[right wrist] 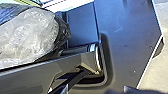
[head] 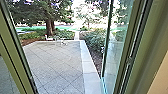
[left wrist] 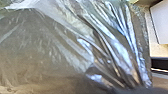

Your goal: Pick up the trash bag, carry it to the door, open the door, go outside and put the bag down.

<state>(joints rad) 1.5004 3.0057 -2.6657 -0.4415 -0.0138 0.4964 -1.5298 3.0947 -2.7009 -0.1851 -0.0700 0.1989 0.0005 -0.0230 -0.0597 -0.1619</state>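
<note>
Translucent plastic of the trash bag (left wrist: 62,45) lies in shiny folds close to the left wrist camera, and the bag is in the right wrist view too; whether either tool is clenched or released, I cannot tell; in the head view the glass door (head: 116,47) stands open at right, paving (head: 55,65) spreads across the middle, and a tree (head: 49,22) rises at upper left.

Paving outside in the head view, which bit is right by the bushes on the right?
The pale strip. It's lighter, between the bushes and the wide grey part, which has slanting criss-cross lines.
</note>
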